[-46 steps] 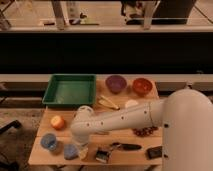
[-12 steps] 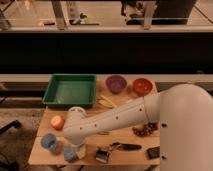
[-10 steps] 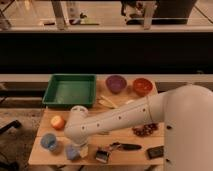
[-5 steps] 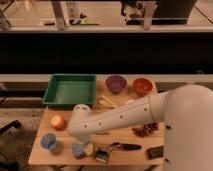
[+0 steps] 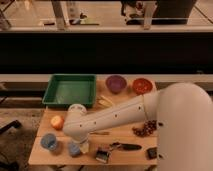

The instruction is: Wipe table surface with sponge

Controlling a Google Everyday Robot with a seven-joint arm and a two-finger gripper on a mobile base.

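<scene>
Gripper [image 5: 79,148] low over table surface [image 5: 120,156], fingers closed on sponge [image 5: 74,149].

We list by colour: light-brown wooden table [image 5: 131,142]; green tray [image 5: 70,90]; purple bowl [image 5: 115,83]; orange-red bowl [image 5: 142,85]; orange fruit [image 5: 57,122]; blue cup [image 5: 49,142]; blue sponge [image 5: 75,148] with a yellowish side, at the end effector [image 5: 79,145]; white arm [image 5: 120,114]; dark reddish cluster [image 5: 145,128].
</scene>
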